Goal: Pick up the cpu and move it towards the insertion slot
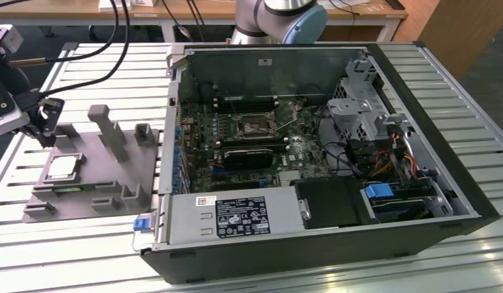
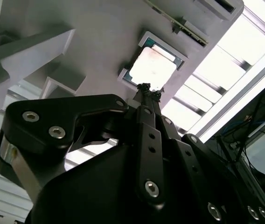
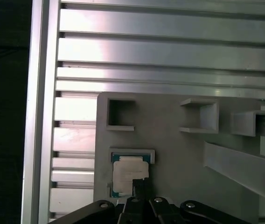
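Observation:
The cpu (image 1: 63,166) is a flat silvery square lying in a recess of the grey plastic tray (image 1: 113,174) at the exterior view's left. My gripper (image 1: 48,135) hangs just above and behind it, fingers shut with nothing between them. In the second wrist view the fingertips (image 2: 144,88) sit close over one edge of the cpu (image 2: 152,66); in the first wrist view the cpu (image 3: 129,171) lies right beyond the gripper (image 3: 139,185). The insertion slot (image 1: 253,125), a shiny metal frame with a dark centre, is on the motherboard inside the open computer case.
The tray carries upright grey posts (image 1: 107,131) and a thin green circuit strip (image 1: 72,188) beside the cpu. The case wall (image 1: 171,122) stands between tray and motherboard. A power supply (image 1: 235,217) and drive cage (image 1: 365,116) fill the case. Cables (image 1: 88,43) trail over the slatted table.

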Action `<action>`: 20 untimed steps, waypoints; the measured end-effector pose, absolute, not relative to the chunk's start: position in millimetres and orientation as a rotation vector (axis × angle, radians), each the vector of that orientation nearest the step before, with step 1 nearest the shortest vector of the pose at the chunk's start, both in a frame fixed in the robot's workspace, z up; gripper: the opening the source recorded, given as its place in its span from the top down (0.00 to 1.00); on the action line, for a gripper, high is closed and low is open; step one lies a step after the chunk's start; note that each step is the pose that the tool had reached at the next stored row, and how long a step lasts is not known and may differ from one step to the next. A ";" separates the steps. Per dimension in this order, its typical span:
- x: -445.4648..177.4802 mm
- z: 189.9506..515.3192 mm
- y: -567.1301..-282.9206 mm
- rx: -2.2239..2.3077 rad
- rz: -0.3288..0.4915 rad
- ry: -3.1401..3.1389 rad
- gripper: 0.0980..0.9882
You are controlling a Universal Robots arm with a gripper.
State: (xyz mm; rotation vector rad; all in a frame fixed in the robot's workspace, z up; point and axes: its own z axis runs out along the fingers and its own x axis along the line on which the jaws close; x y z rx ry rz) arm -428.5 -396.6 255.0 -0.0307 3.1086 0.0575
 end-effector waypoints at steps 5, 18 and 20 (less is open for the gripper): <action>-430.1 245.9 -396.6 -0.031 0.057 3.109 1.00; -430.7 224.2 -405.2 -0.031 0.057 3.109 1.00; -430.8 220.4 -405.6 -0.030 0.057 3.109 1.00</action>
